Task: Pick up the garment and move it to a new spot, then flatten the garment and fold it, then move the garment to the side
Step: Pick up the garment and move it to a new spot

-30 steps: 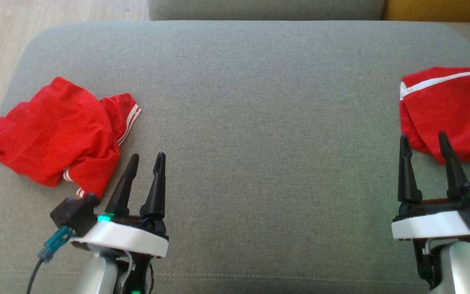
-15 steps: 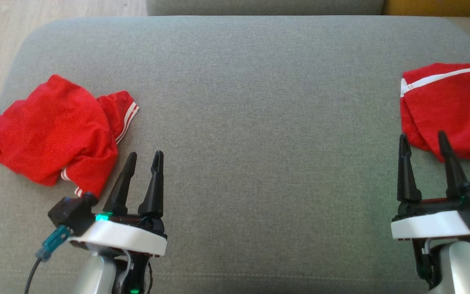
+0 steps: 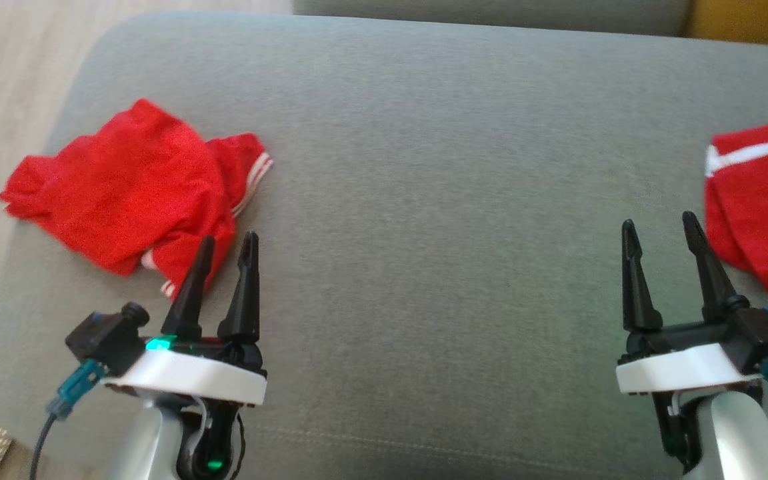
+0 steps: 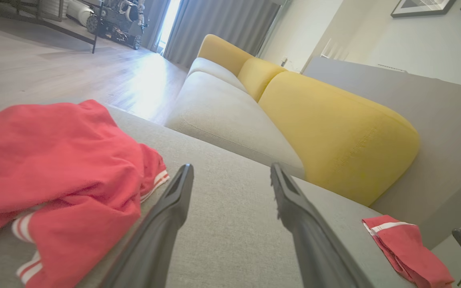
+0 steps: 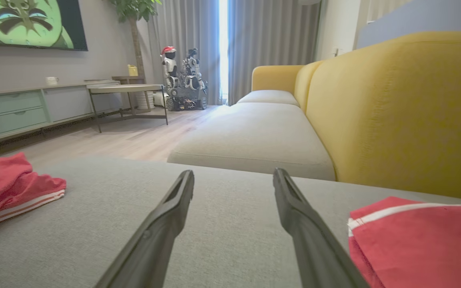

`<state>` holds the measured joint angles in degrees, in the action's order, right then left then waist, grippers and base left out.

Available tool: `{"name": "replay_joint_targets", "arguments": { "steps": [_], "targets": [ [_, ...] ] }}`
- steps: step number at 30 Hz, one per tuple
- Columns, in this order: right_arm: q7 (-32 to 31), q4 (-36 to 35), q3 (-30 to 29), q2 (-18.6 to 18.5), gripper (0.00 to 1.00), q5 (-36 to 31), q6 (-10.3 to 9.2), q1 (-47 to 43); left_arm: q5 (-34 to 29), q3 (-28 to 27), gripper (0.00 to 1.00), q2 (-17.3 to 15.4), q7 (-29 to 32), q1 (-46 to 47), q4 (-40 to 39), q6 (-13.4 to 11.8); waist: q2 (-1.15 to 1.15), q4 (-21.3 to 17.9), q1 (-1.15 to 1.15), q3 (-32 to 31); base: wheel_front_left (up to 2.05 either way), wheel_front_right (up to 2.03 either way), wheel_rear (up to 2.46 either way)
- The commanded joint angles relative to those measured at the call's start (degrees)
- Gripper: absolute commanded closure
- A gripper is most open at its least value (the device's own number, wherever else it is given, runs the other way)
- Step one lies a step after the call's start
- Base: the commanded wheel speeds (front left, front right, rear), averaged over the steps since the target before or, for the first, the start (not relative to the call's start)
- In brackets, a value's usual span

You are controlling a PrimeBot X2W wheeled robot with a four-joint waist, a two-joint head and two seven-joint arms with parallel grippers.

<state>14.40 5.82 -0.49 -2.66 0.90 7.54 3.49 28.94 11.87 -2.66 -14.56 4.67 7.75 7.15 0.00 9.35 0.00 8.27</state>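
Crumpled red garment sprawls at the grey cushion's left end, just beside and left of the left gripper, the nearer one, fingers spread wide, holding nothing.

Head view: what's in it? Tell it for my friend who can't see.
A crumpled red garment with white stripes lies at the left of a grey sofa cushion, and a neater red garment at the right edge. The left gripper and right gripper hover near them, jaws open.
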Motion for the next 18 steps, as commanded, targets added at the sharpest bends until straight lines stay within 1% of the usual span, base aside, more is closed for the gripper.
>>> {"name": "replay_joint_targets", "arguments": {
  "steps": [1, 8, 11, 14, 15, 18],
  "targets": [
    [0.60, -1.54, 1.77, -0.22, 0.00, -0.38, -0.05, 2.38, 0.31, -2.58, 0.00, -0.21, -0.44, 2.47, -1.91, 0.34, 0.00, 2.18, 0.00, -0.13, 0.00, 0.00, 0.00],
    [0.60, -0.48, 4.50, -0.22, 0.00, -0.13, -0.05, 2.66, 0.71, -3.48, 0.00, -0.21, -0.44, 1.79, -2.08, 0.34, 0.00, 7.84, 0.00, -1.01, 0.00, 0.00, 0.00],
    [0.60, 0.44, 6.03, -0.21, 0.00, 2.68, -0.05, 2.60, 0.99, -3.78, 0.00, -0.21, -0.44, 1.42, -1.90, 0.34, 0.00, 10.47, 0.00, -1.42, 0.00, 0.00, 0.00],
    [0.60, 1.03, 7.34, -0.21, 0.00, 2.96, -0.05, 2.63, 1.00, -4.24, 0.00, -0.21, -0.44, 0.99, -1.61, 0.34, 0.00, 13.15, 0.00, -1.87, 0.00, 0.00, 0.00],
    [0.60, 1.25, 7.72, -0.21, 0.00, 3.08, -0.05, 2.63, 0.99, -4.47, 0.00, -0.21, -0.44, 0.72, -1.53, 0.34, 0.00, 14.96, 0.00, -2.16, 0.00, 0.00, 0.00],
    [0.60, 1.71, 8.16, -0.21, 0.00, 3.53, -0.05, 2.31, 0.73, -4.86, 0.00, -0.21, -0.44, 0.11, -1.42, 0.34, 0.00, 17.56, 0.00, -3.11, 0.00, 0.00, 0.00]
  ]
}}
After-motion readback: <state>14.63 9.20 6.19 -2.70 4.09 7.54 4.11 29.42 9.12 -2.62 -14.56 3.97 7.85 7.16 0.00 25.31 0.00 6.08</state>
